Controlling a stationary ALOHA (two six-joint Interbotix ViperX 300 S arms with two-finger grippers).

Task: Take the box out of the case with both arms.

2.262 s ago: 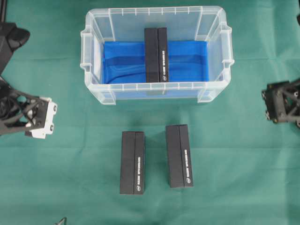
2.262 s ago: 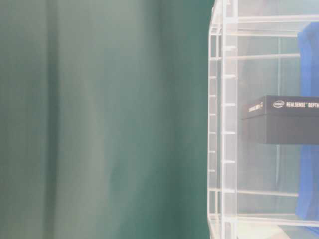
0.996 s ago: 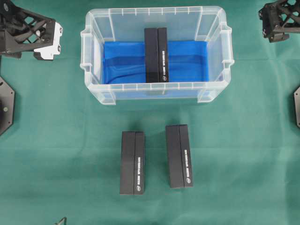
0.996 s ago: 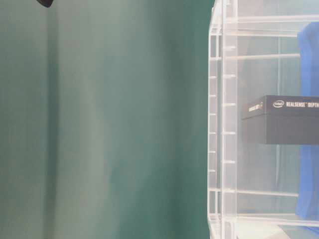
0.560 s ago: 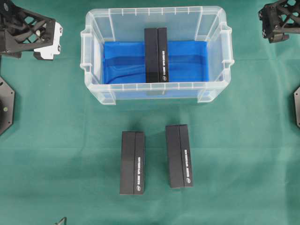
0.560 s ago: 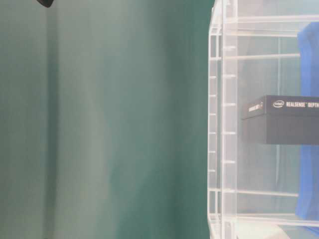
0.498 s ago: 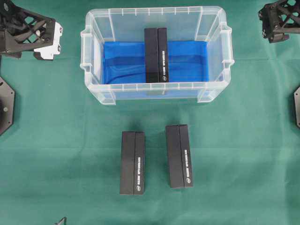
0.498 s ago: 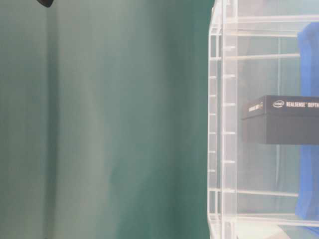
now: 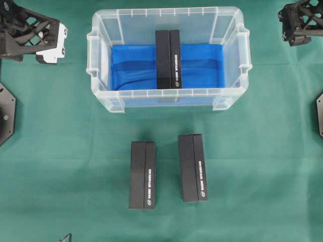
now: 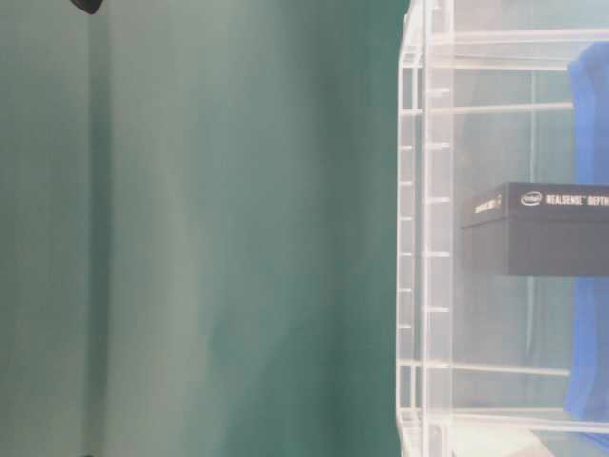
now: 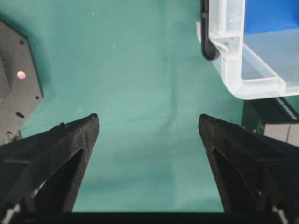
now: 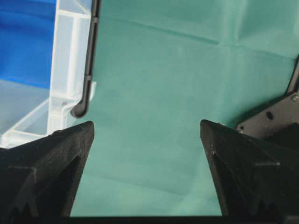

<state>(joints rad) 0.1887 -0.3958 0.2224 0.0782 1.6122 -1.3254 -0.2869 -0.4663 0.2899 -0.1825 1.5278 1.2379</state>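
Box (image 9: pixel 167 59) inside case (image 9: pixel 96 55), both tools apart, empty.

Cloth: plain green table cloth (image 9: pixel 60 151), faint creases.
Case: clear, translucent rectangular plastic case (image 9: pixel 166 96) at 12 o'clock; solid blue liner (image 9: pixel 202 68) on its floor.
Box inside: matte black rectangular box (image 9: pixel 167 58), small white lettering.
Boxes outside: two black rectangular boxes (image 9: pixel 143 174) (image 9: pixel 193 167) at 6 o'clock, white lettering.
Left gripper: black lattice left gripper (image 9: pixel 39 38) with white parts, at 10 o'clock.
Right gripper: all-black lattice right gripper (image 9: pixel 298 25), at 2 o'clock.
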